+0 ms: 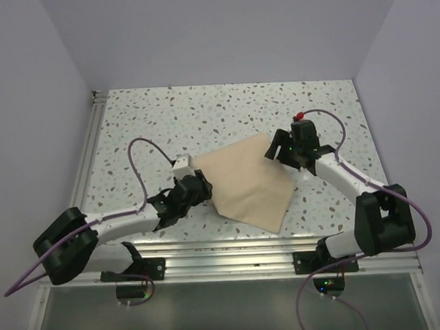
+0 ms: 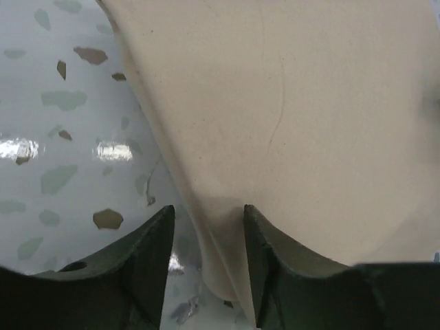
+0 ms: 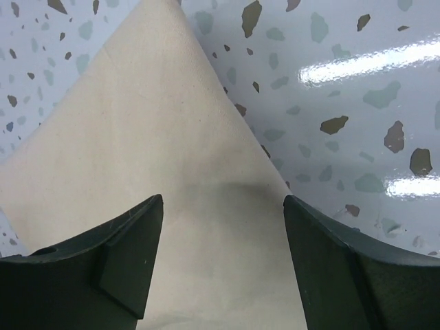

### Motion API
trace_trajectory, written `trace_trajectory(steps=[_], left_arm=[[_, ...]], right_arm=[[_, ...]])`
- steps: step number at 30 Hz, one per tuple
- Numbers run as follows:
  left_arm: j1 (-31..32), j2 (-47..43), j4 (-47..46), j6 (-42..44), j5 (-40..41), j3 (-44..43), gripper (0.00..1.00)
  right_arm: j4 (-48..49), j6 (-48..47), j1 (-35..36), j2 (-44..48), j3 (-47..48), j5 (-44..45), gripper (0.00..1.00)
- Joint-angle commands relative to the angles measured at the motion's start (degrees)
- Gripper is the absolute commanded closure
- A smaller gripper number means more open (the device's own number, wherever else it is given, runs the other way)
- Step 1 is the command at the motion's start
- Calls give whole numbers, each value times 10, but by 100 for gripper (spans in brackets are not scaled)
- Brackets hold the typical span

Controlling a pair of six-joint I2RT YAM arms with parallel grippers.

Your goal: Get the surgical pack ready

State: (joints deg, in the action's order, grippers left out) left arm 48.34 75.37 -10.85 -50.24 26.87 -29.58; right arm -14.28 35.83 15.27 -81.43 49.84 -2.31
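The tan cloth lies folded in a flat five-cornered shape mid-table. No tray, sachets or instruments show. My left gripper is low at the cloth's left corner. In the left wrist view its jaws stand partly open, with the cloth's folded edge running between them, nearer the right finger and not pinched. My right gripper is over the cloth's far right corner. In the right wrist view it is wide open above the pointed corner, and empty.
The speckled tabletop surrounds the cloth. An aluminium rail runs along the left edge and another rail along the near edge. Pale walls close in the far and side edges.
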Motion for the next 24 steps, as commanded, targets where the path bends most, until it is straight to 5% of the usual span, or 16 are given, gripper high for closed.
trace_trajectory(steps=[1, 7, 11, 24], left_arm=[[22, -57, 168, -86, 86, 5, 44], [-5, -171, 266, 22, 65, -42, 27], [-112, -166, 203, 140, -96, -78, 27], [-175, 169, 163, 312, -279, -382, 28]], right_arm=[[-31, -37, -3, 32, 19, -20, 25], [-99, -58, -1, 124, -24, -18, 34], [-125, -58, 6, 203, -72, -27, 46], [-86, -13, 124, 162, -118, -44, 66]])
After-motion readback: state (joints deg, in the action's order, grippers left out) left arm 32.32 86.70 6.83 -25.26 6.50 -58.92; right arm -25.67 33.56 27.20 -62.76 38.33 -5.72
